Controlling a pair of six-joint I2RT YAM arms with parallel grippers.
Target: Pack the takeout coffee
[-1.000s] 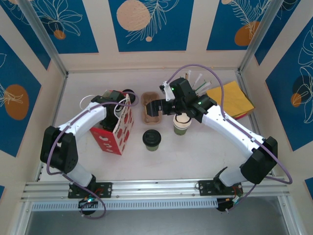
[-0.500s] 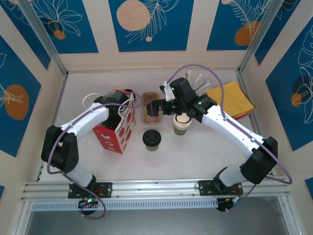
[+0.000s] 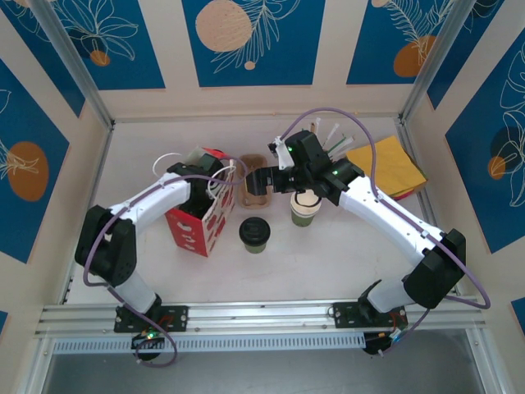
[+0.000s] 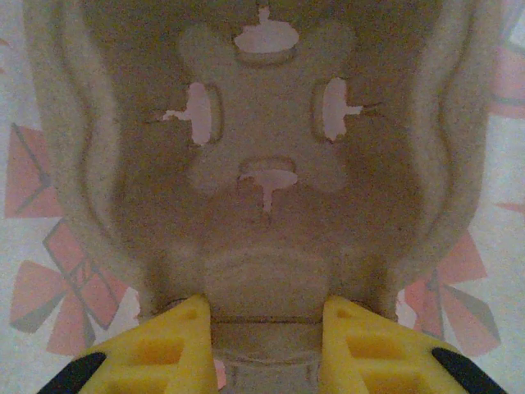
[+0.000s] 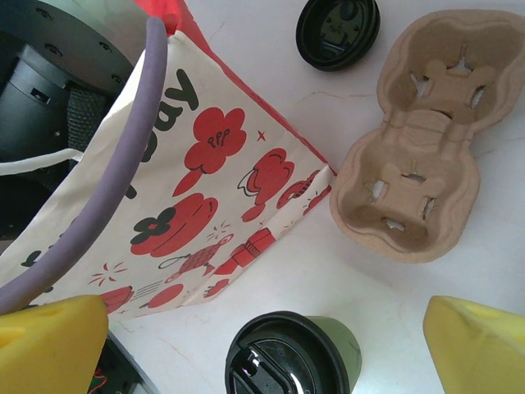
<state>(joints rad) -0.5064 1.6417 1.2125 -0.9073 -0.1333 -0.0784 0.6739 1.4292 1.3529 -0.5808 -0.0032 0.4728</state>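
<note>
You look down on a white table (image 3: 328, 254). On it sit a red-and-white paper bag (image 3: 197, 226), a brown cardboard cup tray (image 5: 408, 176), a green paper cup with a black lid (image 3: 255, 234), an open green cup (image 3: 303, 211), a loose black lid (image 5: 338, 31) and yellow napkins (image 3: 390, 168).

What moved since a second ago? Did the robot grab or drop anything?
The left end effector swung right, still pinching a cardboard tray, and the red-and-white bag slid right with it, toward the second tray on the table. Nothing was grabbed or dropped. The right end effector, the lidded coffee and the open cup stayed put.
</note>
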